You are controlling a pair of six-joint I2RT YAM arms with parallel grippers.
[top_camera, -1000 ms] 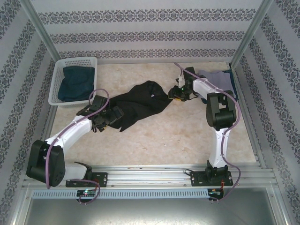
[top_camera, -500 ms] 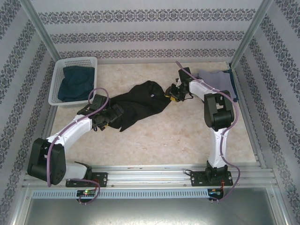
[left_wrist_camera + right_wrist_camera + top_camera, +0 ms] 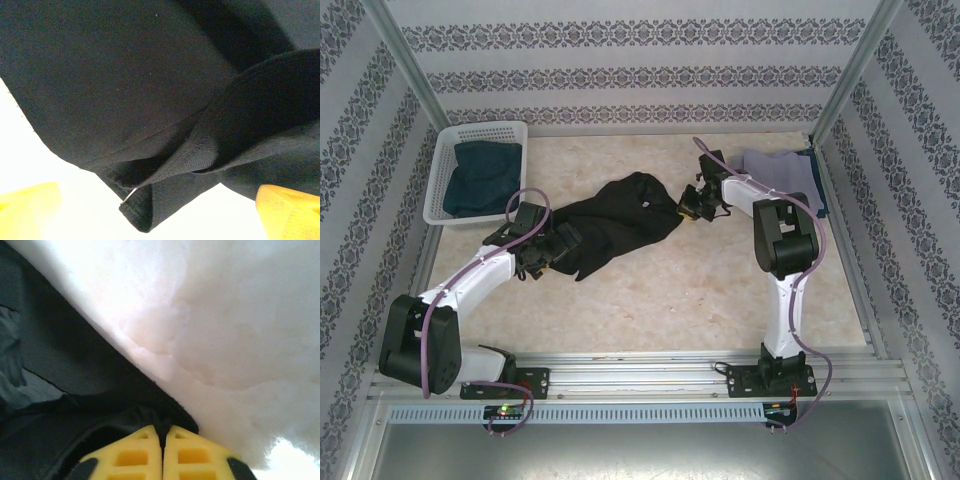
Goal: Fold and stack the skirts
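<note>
crumpled black skirt (image 3: pixel 620 225), sprawled diagonally, centre

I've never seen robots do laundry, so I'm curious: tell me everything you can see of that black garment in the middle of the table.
The black skirt is soft, thin, matte cloth with stitched hems, lying crumpled and unfolded, stretched diagonally across the pale table. At its right end the right arm's yellow fingers are shut, pinching its edge. At its lower-left end the left arm's fingers stand wide open either side of a folded hem.

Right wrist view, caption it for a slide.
Right gripper shut on the black skirt, pale table beside.
</note>
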